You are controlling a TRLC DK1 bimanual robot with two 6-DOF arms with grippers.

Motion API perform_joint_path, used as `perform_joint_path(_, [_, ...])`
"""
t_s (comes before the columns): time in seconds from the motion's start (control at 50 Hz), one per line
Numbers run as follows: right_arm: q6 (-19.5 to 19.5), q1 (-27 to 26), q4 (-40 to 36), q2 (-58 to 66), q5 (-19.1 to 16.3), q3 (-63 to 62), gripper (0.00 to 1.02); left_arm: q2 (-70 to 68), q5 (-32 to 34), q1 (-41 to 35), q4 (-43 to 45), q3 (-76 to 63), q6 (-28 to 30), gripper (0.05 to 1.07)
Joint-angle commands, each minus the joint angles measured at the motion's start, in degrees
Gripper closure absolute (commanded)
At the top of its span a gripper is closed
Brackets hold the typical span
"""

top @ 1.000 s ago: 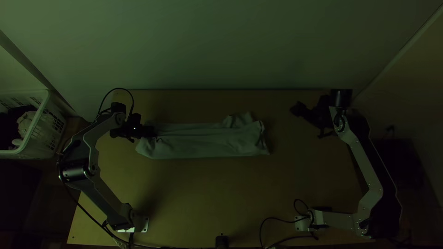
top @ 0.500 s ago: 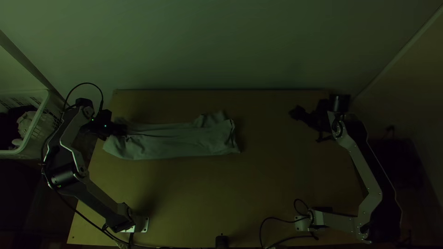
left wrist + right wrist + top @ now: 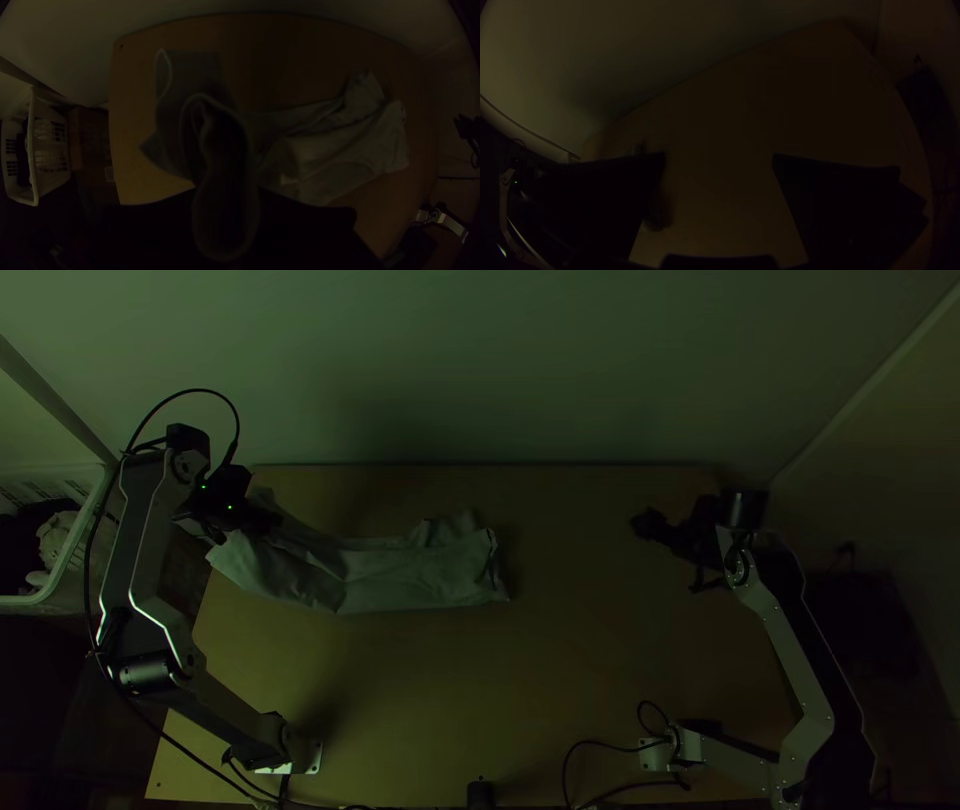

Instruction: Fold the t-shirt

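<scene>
One grey-green t-shirt (image 3: pixel 410 572) lies across the left half of the table (image 3: pixel 500 700), gathered into a long, narrow, wrinkled strip, with a loose piece jutting toward the wall (image 3: pixel 480 370) near its right end. Its left end is raised and bunched in the left gripper (image 3: pixel 268 520), whose two black fingers (image 3: pixel 305 215) are clamped on the cloth, leaving loops of fabric standing up between them. Well apart from the shirt, the right gripper (image 3: pixel 642 524) hangs above the far right part of the table, its fingers (image 3: pixel 850 200) spread wide with bare wood visible between them. Beyond the table's left side stands a white slatted basket (image 3: pixel 33 165) with dark and pale things inside. A small black object (image 3: pixel 481 795) sits at the middle of the near edge.
</scene>
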Motion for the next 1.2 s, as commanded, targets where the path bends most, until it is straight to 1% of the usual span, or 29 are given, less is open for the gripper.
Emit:
perform_joint_path(0.0, [-0.6, -0.8, 0.6, -2.5, 0.2, -1.9, 0.04, -2.3, -2.2, -4.6, -2.4, 2.8, -2.5, 1.05])
perform_joint_path(0.18, [-0.3, -0.9, 0.6, -4.9, 0.2, -3.1, 0.04, -1.7, -3.7, -13.1, -3.9, 5.7, -7.0, 1.05])
perform_joint_path(0.32, [-0.1, -0.9, 0.6, -6.3, 0.2, -4.0, 0.04, 0.9, -3.8, -20.0, -6.7, 9.5, -10.7, 1.05])
perform_joint_path(0.42, [0.7, -0.8, 0.6, -7.1, 0.2, -4.9, 0.04, 3.2, -3.9, -24.8, -7.9, 12.6, -13.0, 1.05])
perform_joint_path(0.52, [1.3, -0.8, 0.7, -7.8, 0.2, -5.4, 0.04, 6.0, -5.4, -29.1, -8.7, 15.6, -14.5, 1.04])
perform_joint_path(0.66, [1.4, -0.9, 0.8, -8.6, 0.2, -6.0, 0.04, 11.6, -5.6, -33.5, -10.4, 21.3, -16.4, 1.05])
perform_joint_path(0.72, [1.4, -1.0, 0.8, -8.9, 0.2, -6.2, 0.04, 14.1, -6.0, -35.2, -10.3, 23.3, -17.3, 1.04])
perform_joint_path(0.78, [1.4, -1.2, 0.8, -9.3, 0.2, -6.5, 0.04, 16.9, -7.8, -37.1, -10.1, 24.7, -18.3, 1.05])
perform_joint_path(0.94, [1.4, -1.7, 1.0, -10.3, 0.2, -7.9, 0.04, 21.6, -8.7, -43.1, -8.8, 25.8, -19.7, 1.04])
perform_joint_path(1.04, [1.4, -1.8, 1.2, -11.3, 0.2, -8.7, 0.04, 24.7, -10.0, -45.8, -6.6, 26.3, -20.9, 1.04])
perform_joint_path(1.18, [2.3, -1.8, 1.4, -12.9, 0.2, -10.4, 0.04, 28.2, -10.1, -49.0, -3.1, 28.4, -22.8, 1.04])
